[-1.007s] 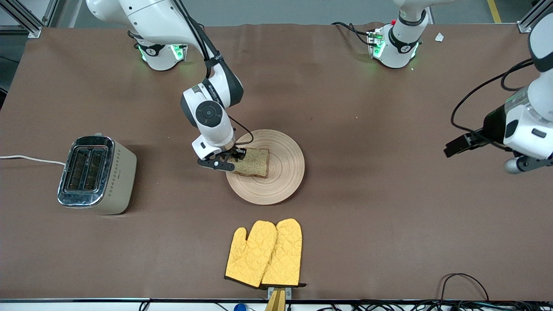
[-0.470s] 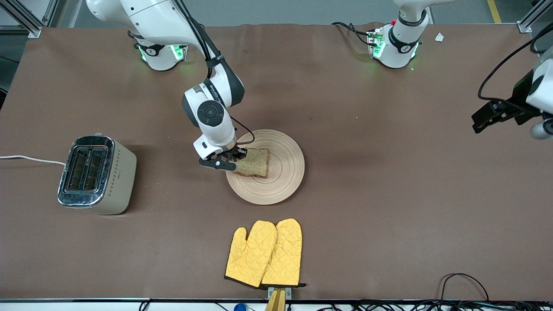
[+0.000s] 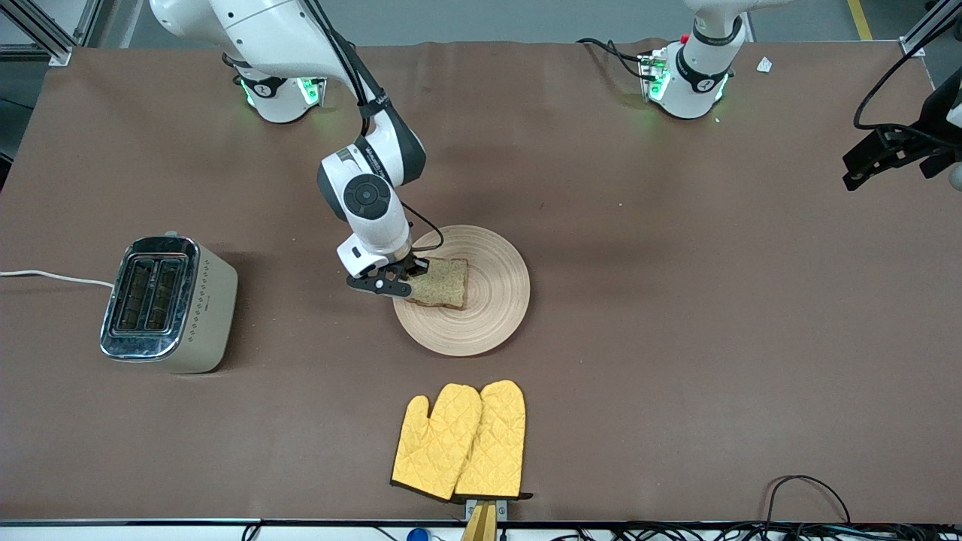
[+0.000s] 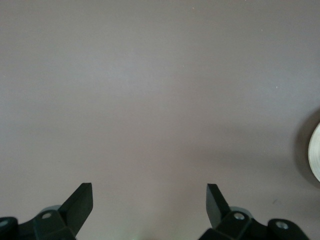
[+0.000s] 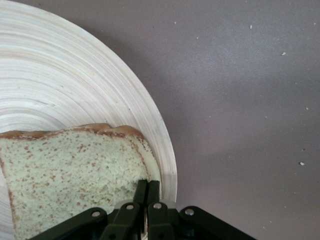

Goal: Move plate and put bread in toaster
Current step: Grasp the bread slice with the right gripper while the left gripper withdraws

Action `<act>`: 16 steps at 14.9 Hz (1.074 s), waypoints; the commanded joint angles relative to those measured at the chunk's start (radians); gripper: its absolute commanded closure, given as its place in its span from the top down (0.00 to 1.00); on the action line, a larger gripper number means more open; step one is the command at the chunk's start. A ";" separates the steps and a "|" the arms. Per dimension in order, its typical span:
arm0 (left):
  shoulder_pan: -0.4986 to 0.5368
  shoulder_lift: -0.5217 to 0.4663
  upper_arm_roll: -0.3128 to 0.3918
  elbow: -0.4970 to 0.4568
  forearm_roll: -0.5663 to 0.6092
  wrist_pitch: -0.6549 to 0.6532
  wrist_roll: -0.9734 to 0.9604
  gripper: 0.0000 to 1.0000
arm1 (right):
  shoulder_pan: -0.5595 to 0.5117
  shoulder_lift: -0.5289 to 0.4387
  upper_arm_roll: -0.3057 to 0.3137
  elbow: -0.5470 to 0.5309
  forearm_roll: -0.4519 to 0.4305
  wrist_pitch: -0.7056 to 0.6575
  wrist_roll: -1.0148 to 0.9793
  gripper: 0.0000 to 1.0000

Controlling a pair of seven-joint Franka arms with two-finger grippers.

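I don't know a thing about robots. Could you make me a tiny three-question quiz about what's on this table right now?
1. True or false: the bread lies on the plate.
2. The right claw is: A) wide open over the toaster, B) shut on the bread's edge, C) holding the oven mitts.
3. Fill in: the left claw hangs open over bare ____.

Key: 1 true; 2 B; 3 table.

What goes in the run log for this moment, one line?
right end effector: shut on bread, on plate | left end effector: open, waiting over bare table | toaster: slots empty
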 commanded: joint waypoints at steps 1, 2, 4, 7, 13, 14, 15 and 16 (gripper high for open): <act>-0.003 -0.010 0.011 -0.021 -0.019 0.013 0.012 1.00 | 0.013 0.002 -0.009 -0.003 -0.018 0.003 0.026 0.01; -0.003 -0.002 0.010 -0.021 -0.019 0.022 0.012 1.00 | 0.013 0.002 -0.009 -0.003 -0.018 0.001 0.024 0.01; -0.005 0.005 0.010 -0.021 -0.019 0.031 0.012 1.00 | 0.010 0.000 -0.009 0.002 -0.019 -0.006 0.021 0.01; -0.006 0.008 0.010 -0.021 -0.019 0.045 0.010 1.00 | 0.001 0.000 -0.013 0.040 -0.024 -0.035 0.009 0.00; -0.008 0.019 0.008 -0.018 -0.019 0.079 0.010 1.00 | -0.002 -0.006 -0.025 0.164 -0.048 -0.208 0.010 0.00; -0.008 0.019 0.008 -0.018 -0.019 0.082 0.010 1.00 | -0.002 -0.007 -0.028 0.210 -0.077 -0.282 0.012 0.00; -0.006 0.022 0.008 -0.018 -0.017 0.083 0.010 1.00 | -0.001 -0.006 -0.028 0.264 -0.117 -0.364 0.015 0.00; -0.006 0.027 0.008 -0.018 -0.017 0.085 0.012 1.00 | 0.001 -0.004 -0.028 0.322 -0.157 -0.453 0.017 0.00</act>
